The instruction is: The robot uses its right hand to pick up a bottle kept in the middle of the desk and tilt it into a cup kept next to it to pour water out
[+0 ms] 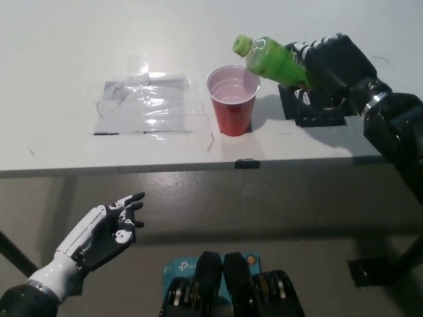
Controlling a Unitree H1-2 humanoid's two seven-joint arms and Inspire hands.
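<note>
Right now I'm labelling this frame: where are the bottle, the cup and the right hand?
bottle (271, 58), head view, green body.
cup (232, 112), head view, red outer wall.
right hand (334, 63), head view, back of hand.

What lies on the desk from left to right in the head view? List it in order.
Clear plastic sheet → red cup → green bottle, tilted with its cap toward the cup → black right hand gripping it. The white left hand rests below the desk edge, lower left.
</note>
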